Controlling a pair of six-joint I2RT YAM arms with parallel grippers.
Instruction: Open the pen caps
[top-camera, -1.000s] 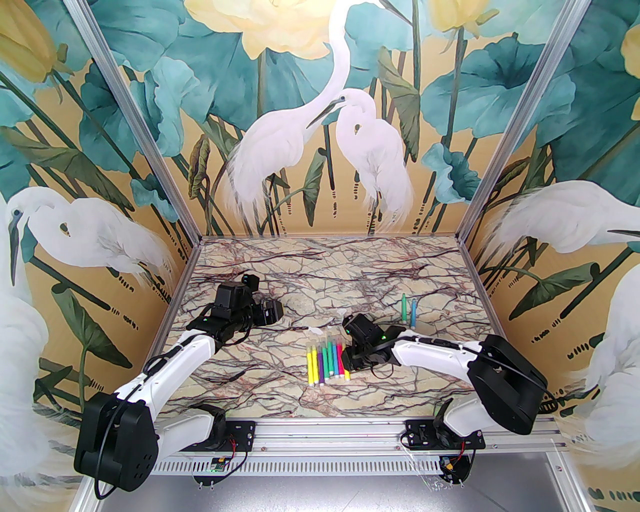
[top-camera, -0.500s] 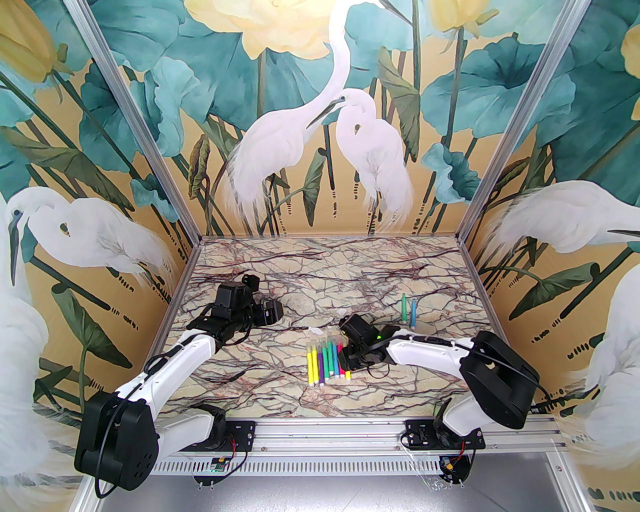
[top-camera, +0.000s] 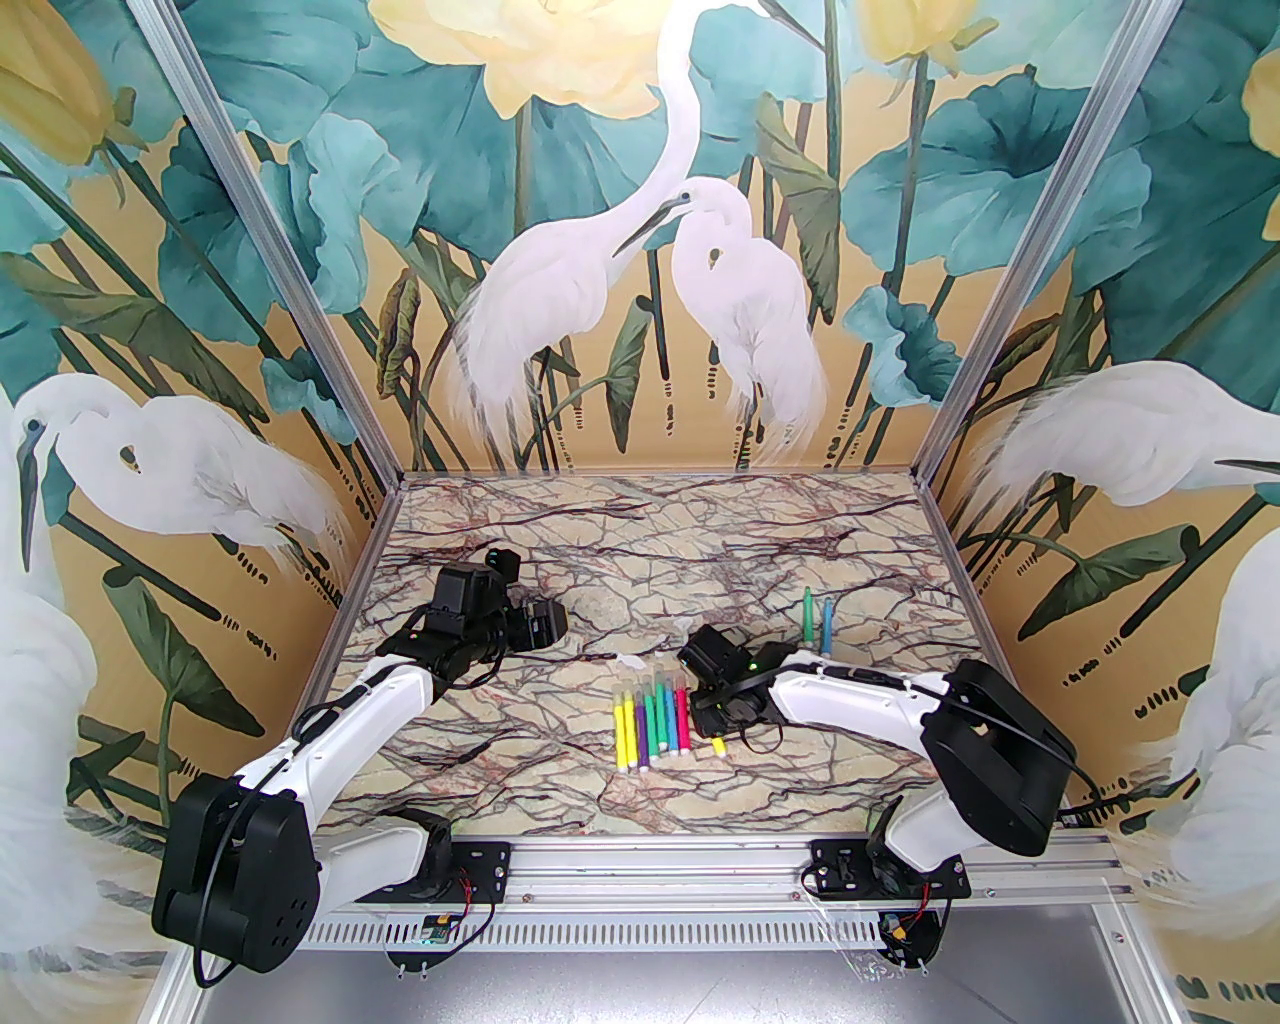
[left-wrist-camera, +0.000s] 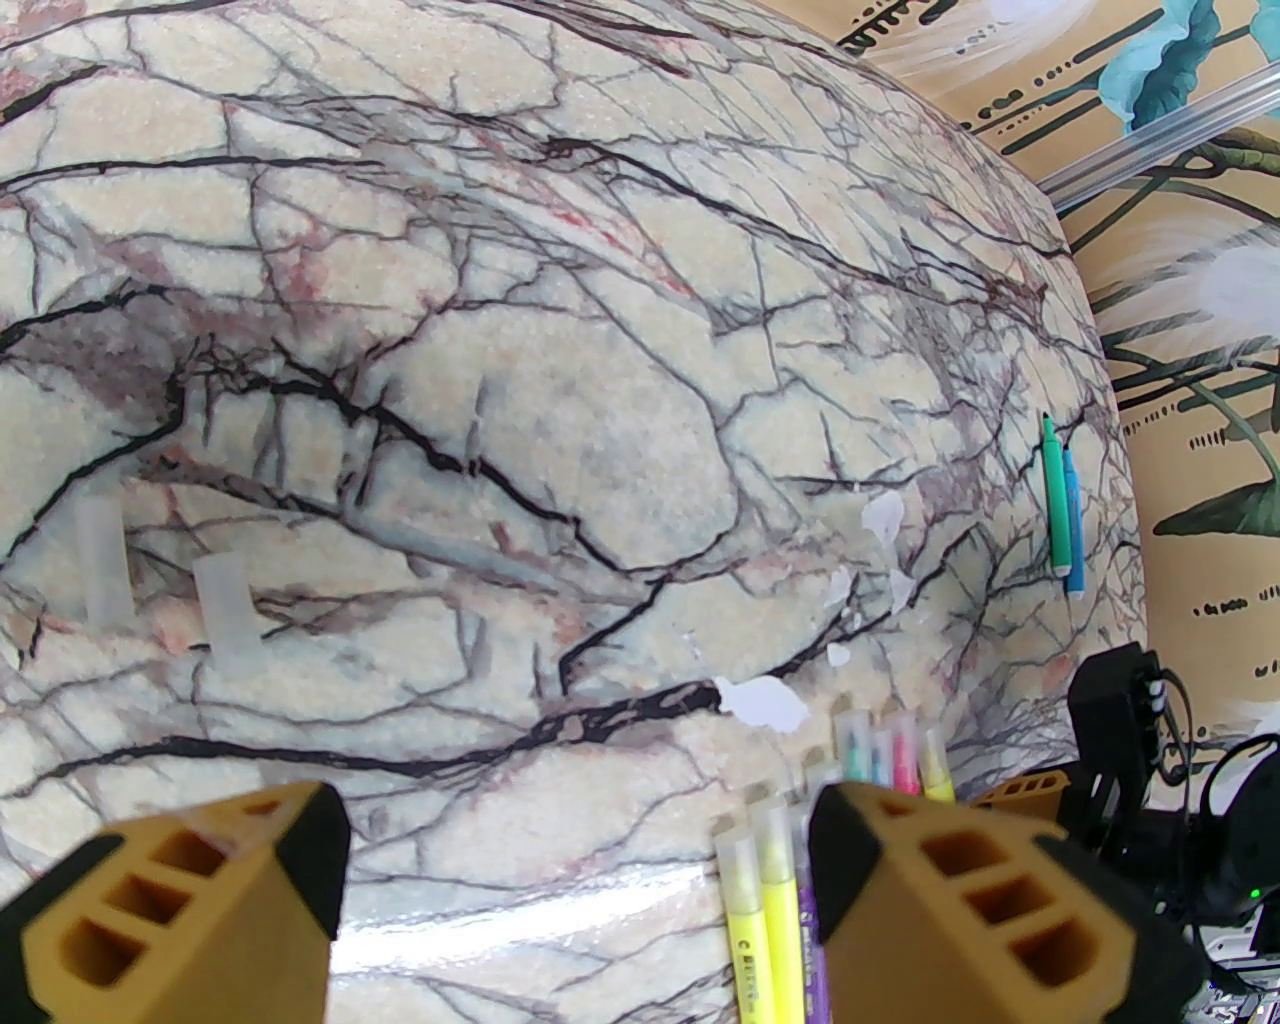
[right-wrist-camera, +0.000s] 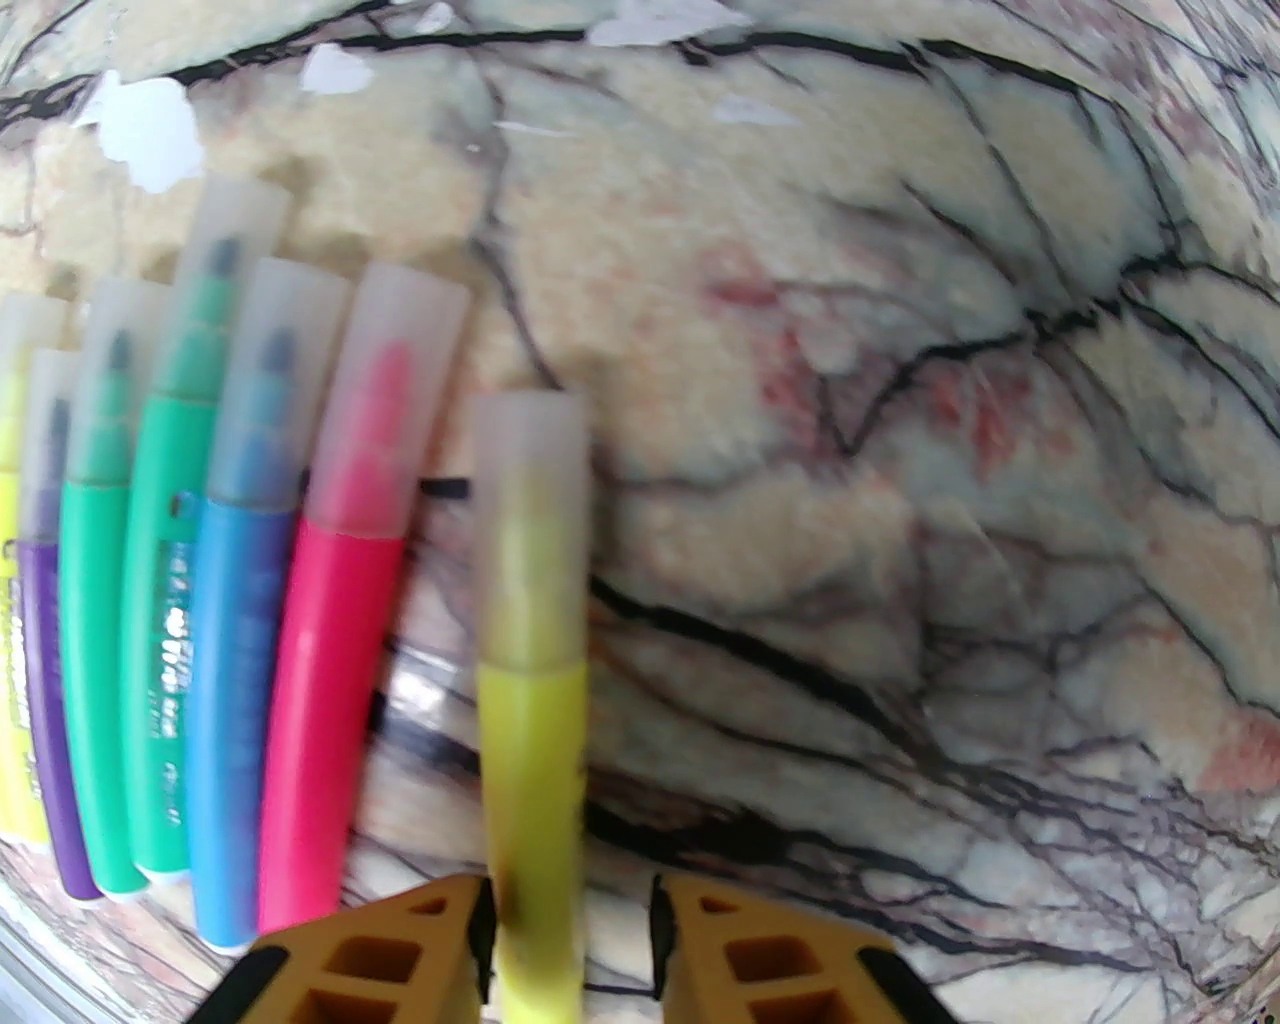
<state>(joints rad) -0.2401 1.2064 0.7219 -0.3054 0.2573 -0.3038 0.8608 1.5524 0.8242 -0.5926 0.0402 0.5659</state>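
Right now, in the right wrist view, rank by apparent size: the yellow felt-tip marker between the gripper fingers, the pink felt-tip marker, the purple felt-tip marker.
1. The yellow felt-tip marker and the pink felt-tip marker look alike; yellow runs off the frame, so unranked.
2. The purple felt-tip marker, thinnest.

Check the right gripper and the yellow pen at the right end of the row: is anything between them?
Nothing visible. The right gripper straddles the yellow pen near its rear end, with a gap showing on one side. The pink pen lies apart, outside the jaws. The yellow pen's cap is on.
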